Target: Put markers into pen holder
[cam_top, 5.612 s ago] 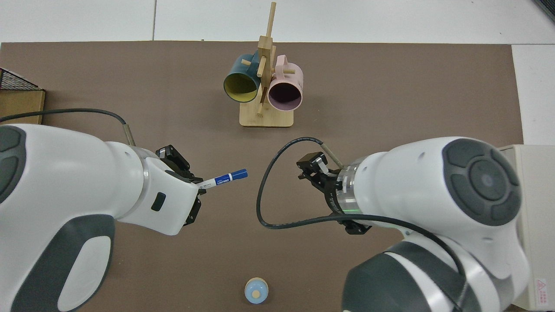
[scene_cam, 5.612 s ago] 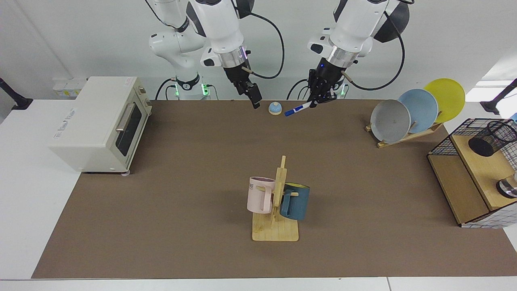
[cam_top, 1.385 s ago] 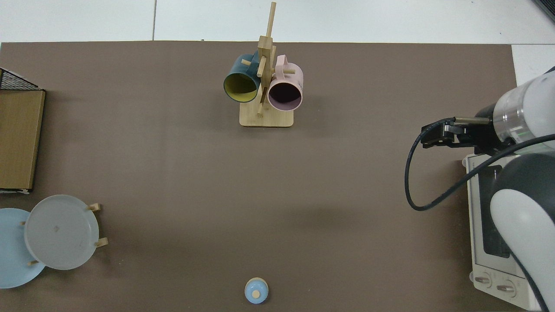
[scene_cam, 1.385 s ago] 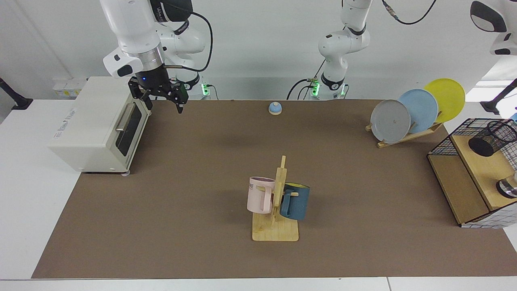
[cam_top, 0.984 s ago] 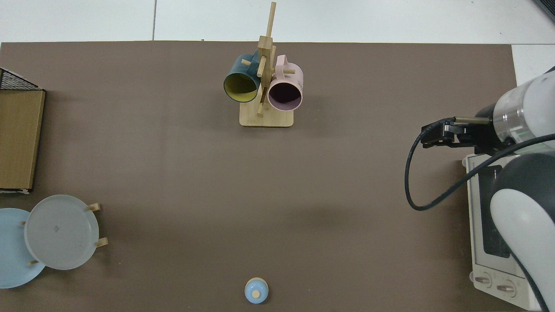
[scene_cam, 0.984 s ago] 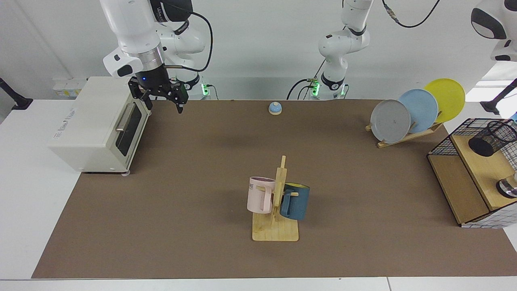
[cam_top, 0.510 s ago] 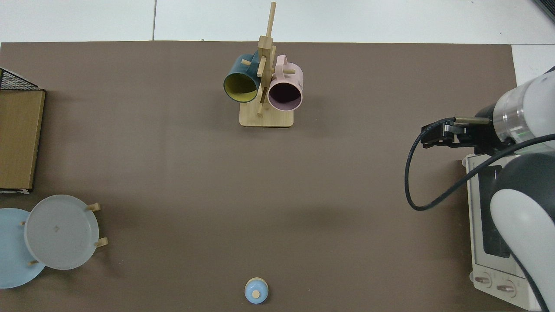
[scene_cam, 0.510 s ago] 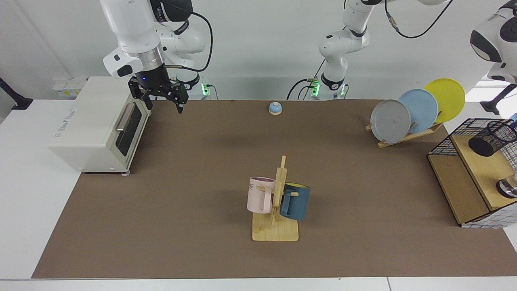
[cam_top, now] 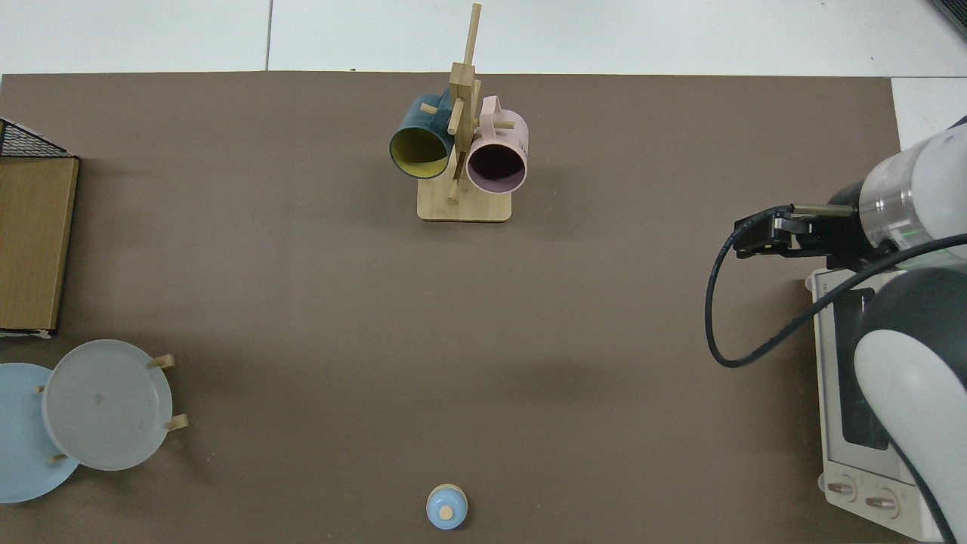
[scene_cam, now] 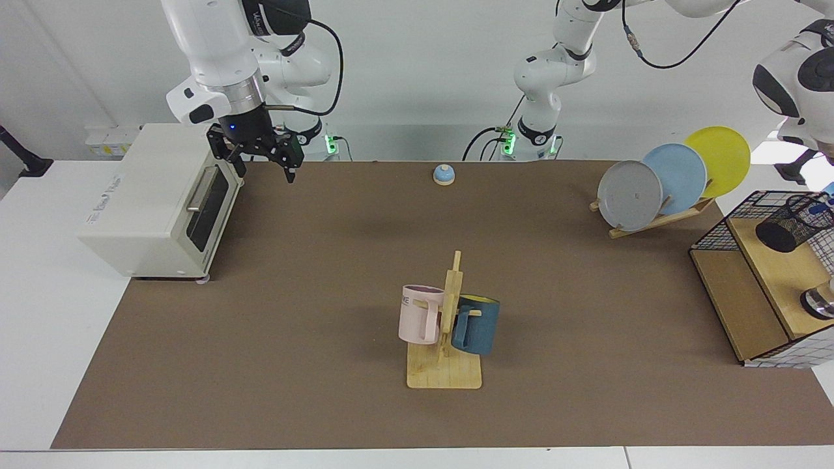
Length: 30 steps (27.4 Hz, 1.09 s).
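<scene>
Poking into the pen holder is the marker; left gripper is out of view; right gripper, fingers spread, waits by the toaster oven.

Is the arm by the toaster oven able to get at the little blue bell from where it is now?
Probably yes. The right gripper hangs open beside the toaster oven, and only bare brown mat lies between it and the blue bell. Nothing stands in the way.
</scene>
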{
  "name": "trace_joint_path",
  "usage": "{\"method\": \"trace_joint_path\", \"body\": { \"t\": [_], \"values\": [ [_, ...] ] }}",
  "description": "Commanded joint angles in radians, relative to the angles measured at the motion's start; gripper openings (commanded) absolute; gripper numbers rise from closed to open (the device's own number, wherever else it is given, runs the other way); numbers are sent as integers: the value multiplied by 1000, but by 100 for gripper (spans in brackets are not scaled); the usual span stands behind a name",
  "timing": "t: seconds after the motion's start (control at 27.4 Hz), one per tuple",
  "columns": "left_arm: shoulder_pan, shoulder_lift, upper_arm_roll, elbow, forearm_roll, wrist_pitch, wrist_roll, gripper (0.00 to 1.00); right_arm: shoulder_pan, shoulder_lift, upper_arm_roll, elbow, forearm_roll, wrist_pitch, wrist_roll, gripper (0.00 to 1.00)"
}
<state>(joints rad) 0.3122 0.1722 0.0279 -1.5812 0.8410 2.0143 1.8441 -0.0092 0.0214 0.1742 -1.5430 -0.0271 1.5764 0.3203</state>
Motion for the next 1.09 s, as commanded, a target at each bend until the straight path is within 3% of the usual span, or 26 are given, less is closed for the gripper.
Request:
{"method": "trace_joint_path", "body": {
  "t": [0.0, 0.36, 1.06],
  "values": [
    [37, -11, -9, -36, 10, 32, -3, 0, -20, -8, 13, -2, 12, -3, 10, 99],
    [71, 19, -9, -92, -22, 96, -19, 0, -20, -8, 13, -2, 12, -3, 8, 99],
    [67, 24, -9, -117, -88, 104, -32, 0, -20, -8, 13, -2, 12, -3, 10, 99]
  ]
}}
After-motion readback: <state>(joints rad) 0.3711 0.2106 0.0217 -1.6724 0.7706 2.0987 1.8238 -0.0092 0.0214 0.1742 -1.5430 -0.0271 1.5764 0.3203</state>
